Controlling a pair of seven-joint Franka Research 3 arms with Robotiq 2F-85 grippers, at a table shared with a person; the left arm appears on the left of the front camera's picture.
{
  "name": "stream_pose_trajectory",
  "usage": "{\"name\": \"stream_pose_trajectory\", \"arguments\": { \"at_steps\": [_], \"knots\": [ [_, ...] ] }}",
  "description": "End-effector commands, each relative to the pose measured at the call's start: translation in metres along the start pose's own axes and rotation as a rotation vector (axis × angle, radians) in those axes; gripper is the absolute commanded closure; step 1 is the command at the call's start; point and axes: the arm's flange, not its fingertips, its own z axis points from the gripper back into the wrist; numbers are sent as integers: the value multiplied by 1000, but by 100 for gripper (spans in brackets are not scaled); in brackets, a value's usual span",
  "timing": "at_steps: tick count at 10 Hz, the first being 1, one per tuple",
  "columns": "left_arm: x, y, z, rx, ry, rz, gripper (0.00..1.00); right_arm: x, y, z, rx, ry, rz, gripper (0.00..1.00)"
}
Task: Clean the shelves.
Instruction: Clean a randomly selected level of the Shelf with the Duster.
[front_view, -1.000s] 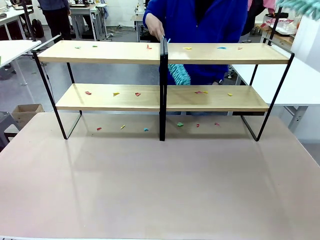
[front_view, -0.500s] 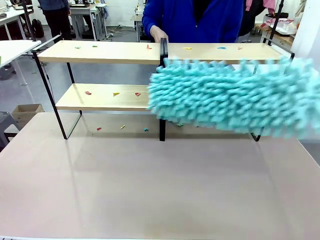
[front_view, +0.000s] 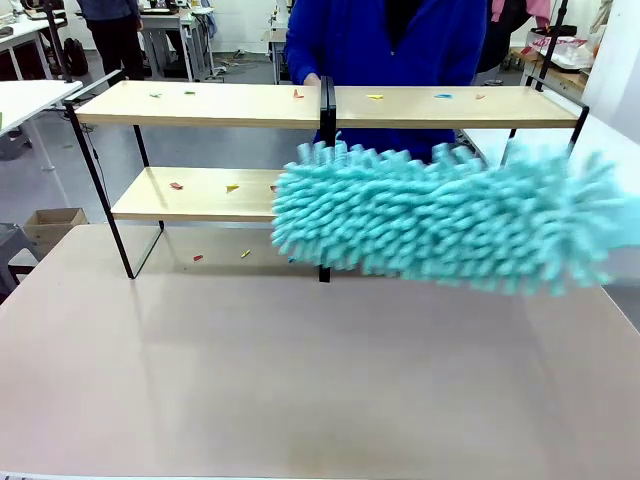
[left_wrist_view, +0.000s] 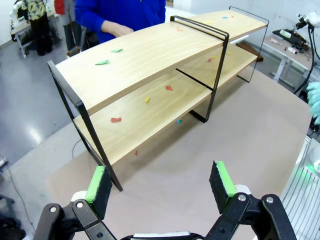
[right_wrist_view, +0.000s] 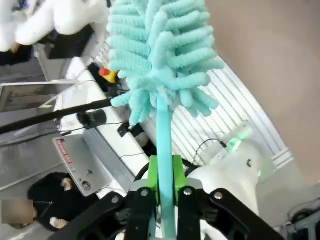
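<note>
The shelves (front_view: 200, 104) stand across the far half of the table, two light-wood boards on a black frame, with small coloured scraps (front_view: 232, 187) on both boards and on the table beneath. A fluffy turquoise duster (front_view: 440, 220) hangs close to the front camera and hides the right half of the lower board. My right gripper (right_wrist_view: 163, 172) is shut on the duster's handle (right_wrist_view: 163, 145), below the duster head (right_wrist_view: 160, 45). My left gripper (left_wrist_view: 160, 182) is open and holds nothing, above the table off one end of the shelves (left_wrist_view: 145, 55). A person's hand (front_view: 312, 78) rests at the top board.
The person in blue stands behind the shelves. White tables (front_view: 25, 95) and a cardboard box (front_view: 50, 222) are off to the left. Bare pinkish table (front_view: 300, 380) stretches in front of the shelves. A white robot base (right_wrist_view: 235, 170) shows behind my right gripper.
The duster swung down from the top right corner to in front of the shelves, then moved left and a little lower. The person's hand drew back slightly.
</note>
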Motion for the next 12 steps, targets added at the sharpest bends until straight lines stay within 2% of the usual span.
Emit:
{"name": "stream_pose_trajectory", "arguments": {
  "at_steps": [1, 2, 3, 4, 6, 7, 8, 9, 10, 11, 12],
  "knots": [
    [-1, 1, 0, -9, -9, -6, 0, 60, 24, -30, -78, -6, 41, 88],
    [-1, 1, 0, -9, -9, -6, 0, 86, 32, -47, -152, -33, -10, 88],
    [-1, 1, 0, -9, -9, -6, 0, 109, 33, -59, -261, -100, -100, 88],
    [-1, 1, 0, -9, -9, -6, 0, 137, 38, -77, -299, -112, -113, 88],
    [-1, 1, 0, -9, -9, -6, 0, 183, 35, -111, -405, -58, -136, 88],
    [-1, 1, 0, -9, -9, -6, 0, 191, 20, -106, -411, -31, -139, 88],
    [-1, 1, 0, -9, -9, -6, 0, 161, 38, -109, -354, -108, -88, 88],
    [-1, 1, 0, -9, -9, -6, 0, 161, 38, -109, -354, -108, -88, 88],
    [-1, 1, 0, -9, -9, -6, 0, 184, 22, -124, -391, -63, -98, 88],
    [-1, 1, 0, -9, -9, -6, 0, 203, 19, -131, -455, -118, -141, 88],
    [-1, 1, 0, -9, -9, -6, 0, 225, 12, -138, -456, -208, -175, 88]
  ]
}}
